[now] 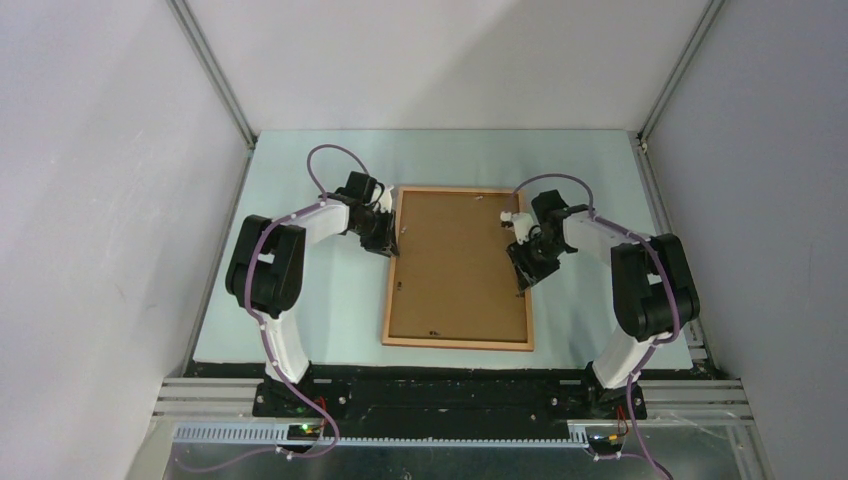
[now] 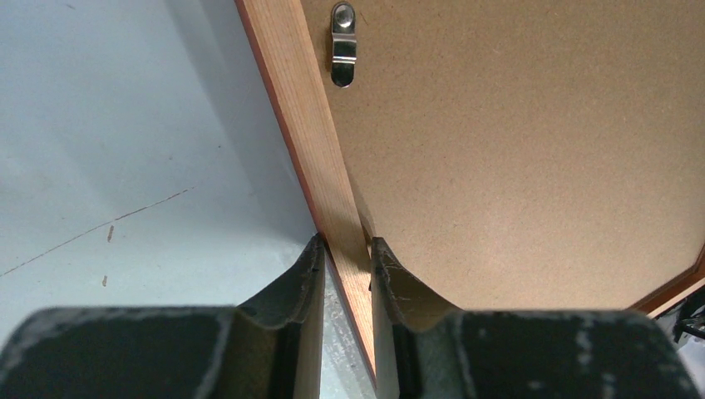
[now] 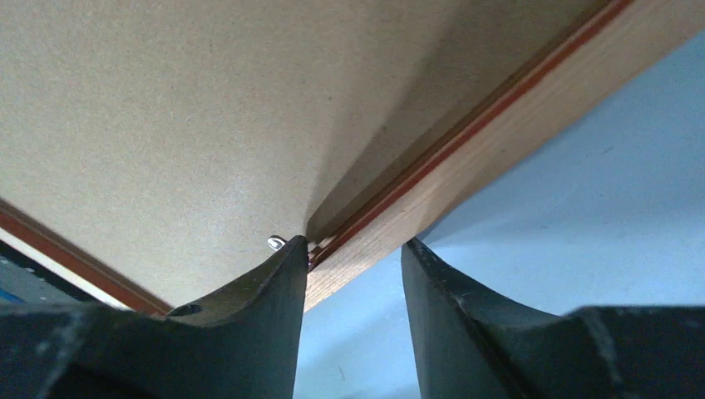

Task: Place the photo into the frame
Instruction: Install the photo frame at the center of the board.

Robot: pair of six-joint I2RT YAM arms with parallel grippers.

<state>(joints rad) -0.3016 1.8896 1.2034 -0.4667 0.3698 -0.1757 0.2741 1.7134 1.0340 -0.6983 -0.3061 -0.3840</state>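
The frame [image 1: 457, 344] lies back-up in the middle of the table, with a brown backing board [image 1: 458, 265] set inside it. The photo is hidden. My left gripper [image 1: 385, 240] is at the frame's left moulding near the middle of its length. In the left wrist view my left gripper [image 2: 347, 249] is shut on that moulding [image 2: 299, 108], one finger outside and one on the board [image 2: 515, 150]. My right gripper [image 1: 522, 275] is at the right moulding. In the right wrist view it [image 3: 353, 249] is open and straddles the moulding [image 3: 499, 141]; its left finger rests by a clip [image 3: 276, 243] on the board [image 3: 166, 125].
A metal turn clip [image 2: 342, 43] sits on the board just inside the left moulding. The frame rests on a pale blue-green mat [image 1: 320, 300]. White walls with metal posts close in the back and both sides.
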